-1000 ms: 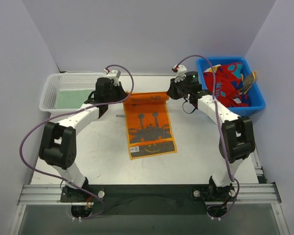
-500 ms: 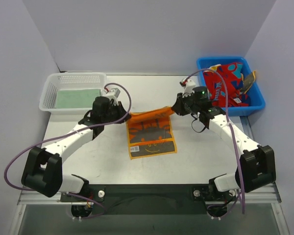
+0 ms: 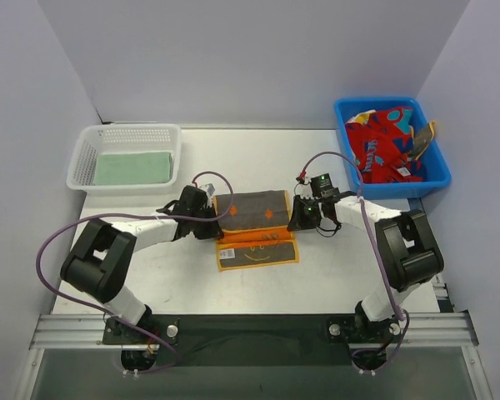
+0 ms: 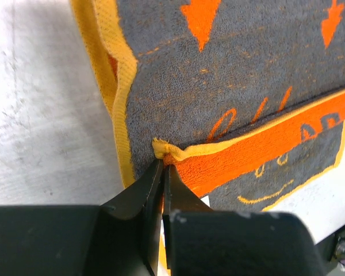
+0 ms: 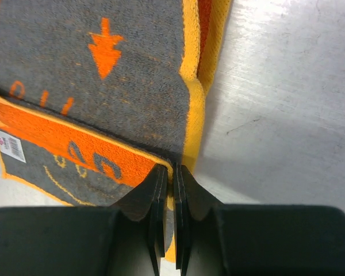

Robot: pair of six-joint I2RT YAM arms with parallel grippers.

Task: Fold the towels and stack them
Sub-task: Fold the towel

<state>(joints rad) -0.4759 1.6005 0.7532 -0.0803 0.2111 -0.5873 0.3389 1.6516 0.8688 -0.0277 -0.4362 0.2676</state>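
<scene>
White basket [image 3: 82,160] upper left holds a green towel [image 3: 133,167]; blue bin [image 3: 383,102] upper right, red towels [image 3: 385,142]. Centre, the left claw [image 4: 163,167] and right claw [image 5: 171,172] pinch the orange towel [image 3: 250,210].

We're in a robotics lab, inside a closed-off test cell: plain pale walls [image 3: 250,58] box in a bare white desk [image 3: 342,275] on three sides. Along the near edge runs an aluminium rail [image 3: 250,329]. Bolted there side by side are the left arm [image 3: 108,258] and the right arm [image 3: 404,246], white links with black joints, purple cables [image 3: 46,250] looping off them in the open. The props are few and staged: one orange towel [image 3: 254,250], a white mesh basket [image 3: 79,162], a blue bin [image 3: 440,171]. Up close, the wrist views show the desktop scuffed and scratched.
</scene>
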